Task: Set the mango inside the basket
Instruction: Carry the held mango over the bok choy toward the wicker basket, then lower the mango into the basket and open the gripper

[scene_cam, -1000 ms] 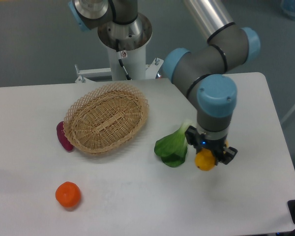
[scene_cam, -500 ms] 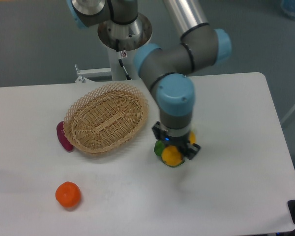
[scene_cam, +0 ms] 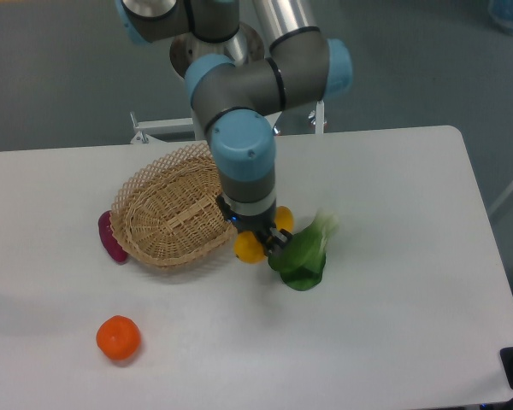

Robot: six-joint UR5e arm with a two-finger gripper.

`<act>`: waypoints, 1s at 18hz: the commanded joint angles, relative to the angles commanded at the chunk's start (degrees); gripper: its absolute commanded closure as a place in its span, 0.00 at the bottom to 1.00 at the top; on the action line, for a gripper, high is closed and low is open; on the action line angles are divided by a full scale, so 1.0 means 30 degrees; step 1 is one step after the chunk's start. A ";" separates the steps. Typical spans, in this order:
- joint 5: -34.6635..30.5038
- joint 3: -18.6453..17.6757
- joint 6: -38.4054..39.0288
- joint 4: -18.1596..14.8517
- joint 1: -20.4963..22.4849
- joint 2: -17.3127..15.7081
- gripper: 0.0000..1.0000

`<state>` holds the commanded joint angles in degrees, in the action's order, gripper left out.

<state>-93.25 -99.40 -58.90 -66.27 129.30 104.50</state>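
my claw [scene_cam: 258, 242] pinching the mango [scene_cam: 249, 248], hanging just off the basket [scene_cam: 182, 207] right rim, leafy green [scene_cam: 302, 254] beside it on worktop [scene_cam: 393, 325]

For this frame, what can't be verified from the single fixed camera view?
- Gripper fingers: under the wrist, so contact with the yellow-orange mango is unclear.
- Mango: middle hidden by the gripper; only its ends show.
- Dark purple object: mostly in view beside the woven wicker basket; identity unclear.
- Green leafy vegetable: stem end blurred.
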 joint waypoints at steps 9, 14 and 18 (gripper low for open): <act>0.0000 -0.0381 0.0942 0.0176 -0.1614 -0.0059 0.43; -0.0058 -0.1170 0.1351 0.0380 -0.2258 -0.0117 0.43; -0.0088 -0.1494 0.1411 0.0381 -0.2699 -0.0322 0.42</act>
<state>-93.52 -103.89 -54.67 -65.13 121.20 103.54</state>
